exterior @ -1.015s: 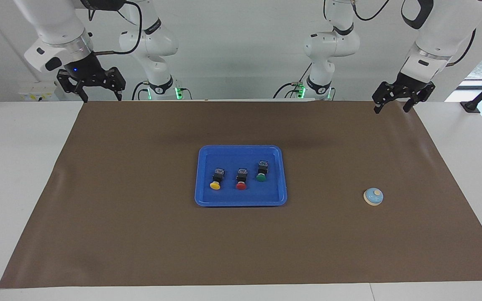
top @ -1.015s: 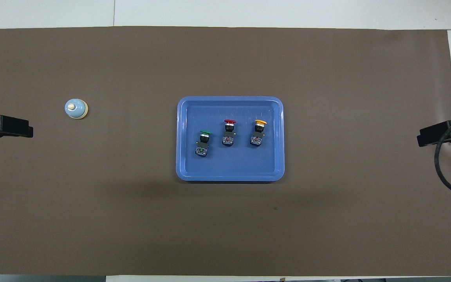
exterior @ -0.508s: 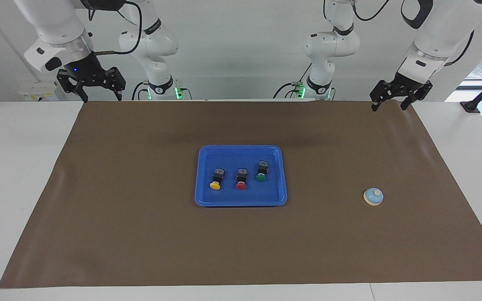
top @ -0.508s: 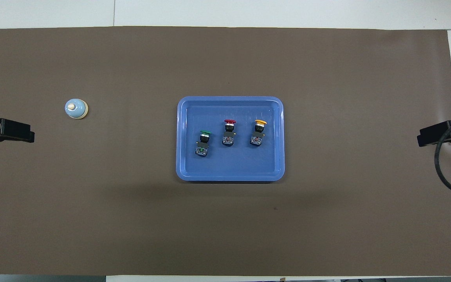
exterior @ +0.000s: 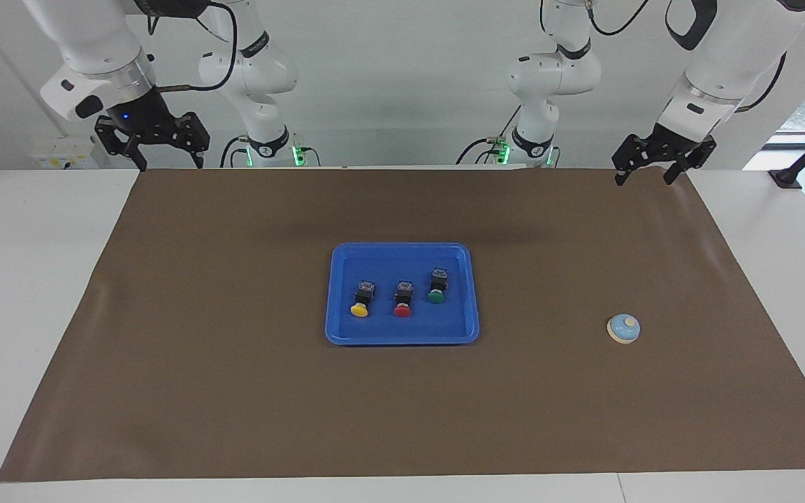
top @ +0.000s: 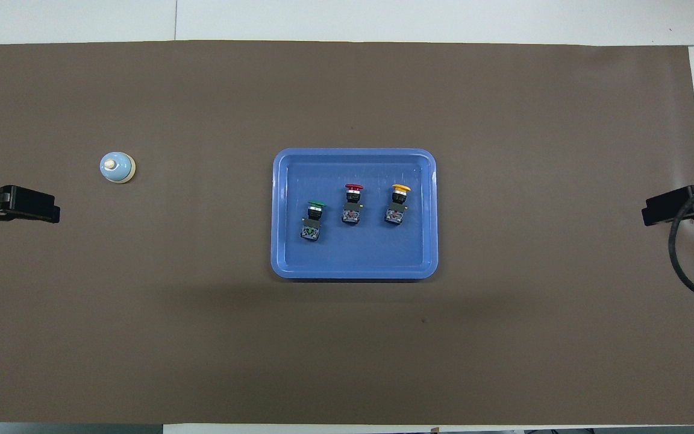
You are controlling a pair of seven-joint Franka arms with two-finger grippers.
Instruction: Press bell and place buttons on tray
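Note:
The blue tray (exterior: pixel 402 246) (top: pixel 353 152) sits mid-table and holds all three buttons lying on their sides: yellow (exterior: pixel 360 302) (top: pixel 397 205), red (exterior: pixel 403 300) (top: pixel 352 205) and green (exterior: pixel 437 288) (top: pixel 313 220). The light blue bell (exterior: pixel 624 328) (top: pixel 117 167) stands alone on the mat toward the left arm's end. My left gripper (exterior: pixel 642 179) (top: pixel 21 205) hangs open and empty above the mat's edge by the robots, well clear of the bell. My right gripper (exterior: pixel 171 165) (top: pixel 660 208) waits open and empty over the mat's side edge at the right arm's end.
A brown mat (exterior: pixel 235 391) covers most of the white table (exterior: pixel 39 293). A black cable loop (top: pixel 684 265) hangs off the right arm near the mat's edge. Wide bare mat surrounds the tray and the bell.
The left gripper has drifted slightly toward the table's middle. The right arm, the bell, the tray and the buttons have not moved.

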